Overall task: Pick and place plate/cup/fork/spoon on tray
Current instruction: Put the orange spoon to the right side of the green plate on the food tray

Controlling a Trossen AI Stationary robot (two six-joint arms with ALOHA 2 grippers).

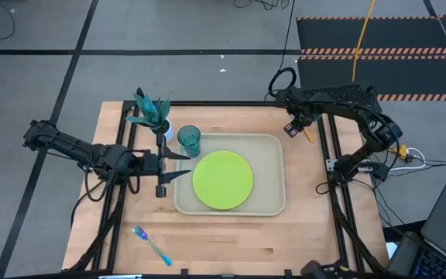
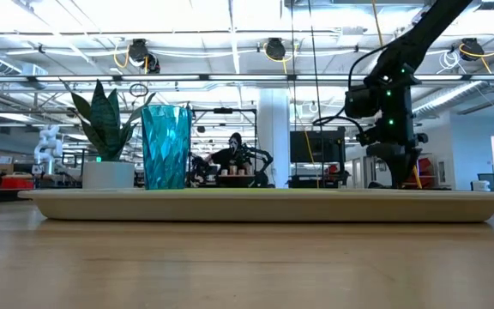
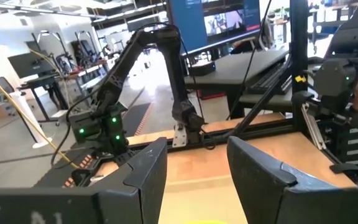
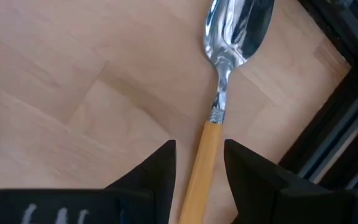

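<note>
The beige tray [image 1: 276, 203] lies mid-table. The lime-green plate [image 1: 223, 180] lies flat in it, and the teal cup [image 1: 190, 139] stands upright in its far left corner. The spoon [image 4: 234, 28] lies on the bare wood beyond the tray's far right corner. My right gripper [image 4: 199, 146] points down over it, open, one finger on each side of the orange handle [image 4: 205, 155] without touching. The blue-handled fork [image 1: 152, 244] lies on the table at the near left. My left gripper [image 1: 183, 164] is level and open high above the tray's left side, holding nothing.
A white pot with a green plant [image 1: 159, 120] stands just left of the cup, off the tray. Black frame rails [image 1: 327, 159] run along the table's sides, and one rail [image 4: 337, 118] passes close to the spoon's bowl. Bare wood stretches along the table's near side.
</note>
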